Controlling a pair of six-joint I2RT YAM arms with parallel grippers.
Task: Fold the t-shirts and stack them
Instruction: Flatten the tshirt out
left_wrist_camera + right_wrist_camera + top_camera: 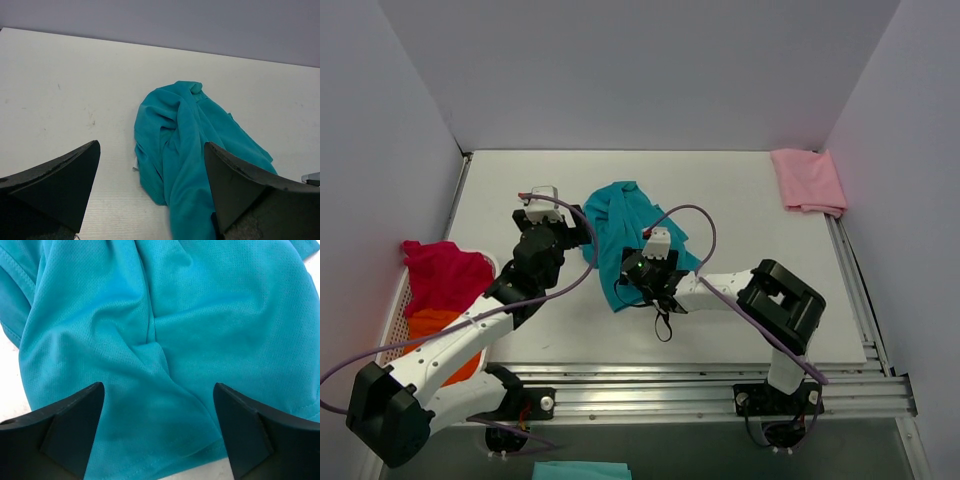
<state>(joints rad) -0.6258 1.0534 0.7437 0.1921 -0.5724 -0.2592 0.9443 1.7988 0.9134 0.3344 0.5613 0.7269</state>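
A crumpled teal t-shirt lies in the middle of the table. My left gripper hovers open at its left edge, with no fabric between the fingers. Over the shirt's near hem, my right gripper is low and open, a raised fold between its fingers. A folded pale pink t-shirt rests at the back right. The magenta-red t-shirt drapes over the basket's rim at the left, with the orange t-shirt inside below it.
The white basket sits on the table's near left corner. Grey walls close in the back and both sides. A metal rail runs along the near edge. A bit of teal cloth shows below the rail.
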